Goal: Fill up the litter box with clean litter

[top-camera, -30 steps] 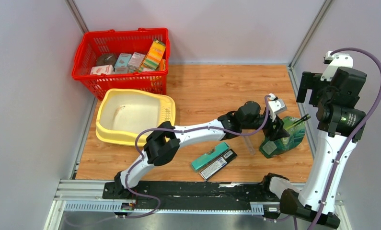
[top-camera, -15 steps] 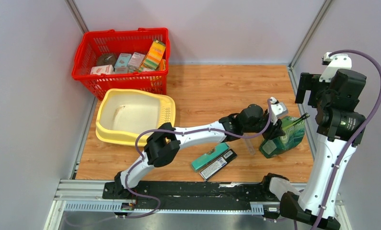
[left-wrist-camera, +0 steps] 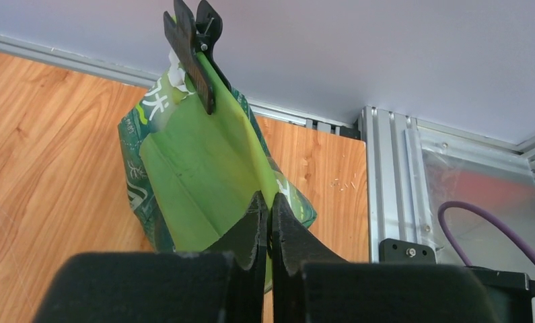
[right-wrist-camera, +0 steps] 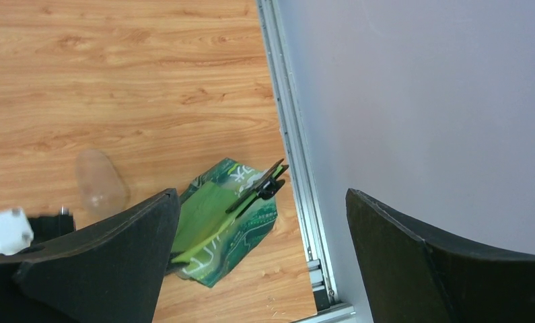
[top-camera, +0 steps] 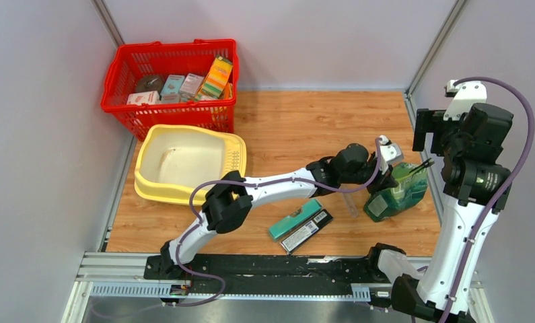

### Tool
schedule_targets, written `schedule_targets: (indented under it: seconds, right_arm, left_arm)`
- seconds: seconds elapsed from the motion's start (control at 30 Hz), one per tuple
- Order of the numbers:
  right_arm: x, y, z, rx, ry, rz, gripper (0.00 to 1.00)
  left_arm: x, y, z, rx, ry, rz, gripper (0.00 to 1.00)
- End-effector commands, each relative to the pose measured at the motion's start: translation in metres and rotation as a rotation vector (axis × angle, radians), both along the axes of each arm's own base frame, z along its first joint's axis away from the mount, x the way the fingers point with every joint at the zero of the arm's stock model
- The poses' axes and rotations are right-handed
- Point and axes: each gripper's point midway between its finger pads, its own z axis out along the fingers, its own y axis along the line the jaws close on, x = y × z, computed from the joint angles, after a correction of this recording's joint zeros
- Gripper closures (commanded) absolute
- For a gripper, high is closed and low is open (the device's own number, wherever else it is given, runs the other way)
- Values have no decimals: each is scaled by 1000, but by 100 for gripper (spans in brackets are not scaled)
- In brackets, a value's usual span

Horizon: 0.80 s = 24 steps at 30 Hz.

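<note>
The litter box (top-camera: 235, 159), pale yellow with a cream inside, sits at the back left and holds no granules. No clean litter shows in any view. A green printed bag (top-camera: 400, 194) stands at the right, its top fold pinched by a black clip (left-wrist-camera: 192, 48). My left gripper (left-wrist-camera: 270, 207) is shut on the near edge of the bag's (left-wrist-camera: 190, 168) light-green top fold. My right gripper (right-wrist-camera: 260, 196) hangs high above the bag (right-wrist-camera: 217, 222), open and holding nothing.
A red mesh basket (top-camera: 120, 94) with several boxes stands behind the litter box. A translucent scoop (top-camera: 349, 203) and two flat packs (top-camera: 303, 224) lie left of the bag. An aluminium rail (top-camera: 426, 176) and the grey wall run close along the bag's right side.
My left gripper has gone from open to shut on the bag's top fold. The right arm has drifted slightly, still open.
</note>
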Motion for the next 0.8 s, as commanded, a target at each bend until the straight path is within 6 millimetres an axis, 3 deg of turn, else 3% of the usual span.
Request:
schedule_targets:
  seconds: [0.0,0.17,0.3,0.53,0.57,0.6,0.67,0.7,0.77]
  right_arm:
    - [-4,23,-5,-33,6,167,0]
    - [-16,45,-31,-65,118,362,0]
    - [-31,56,-51,-57,189,446,0]
    - [-26,68,-58,-43,240,565,0]
    - [-26,69,-61,-45,254,589,0]
    - [-27,71,-65,-62,277,628,0]
    - [-29,79,-78,-36,322,708,0]
    - [-31,82,-84,-70,342,778,0]
    - [-36,94,-101,-40,381,891,0]
  left_arm:
    - [38,24,91,-140,-107,25,100]
    - [57,48,116,-140,-98,11,100]
    - [74,68,124,-124,-79,19,100]
    - [78,105,122,-69,-54,-10,100]
    - [77,114,132,-75,-76,-11,100]
    - [76,119,123,-49,-72,-13,100]
    - [75,132,134,-47,-111,-17,100]
    - [72,137,125,-24,-105,-24,100]
    - [67,145,128,-19,-124,-33,100]
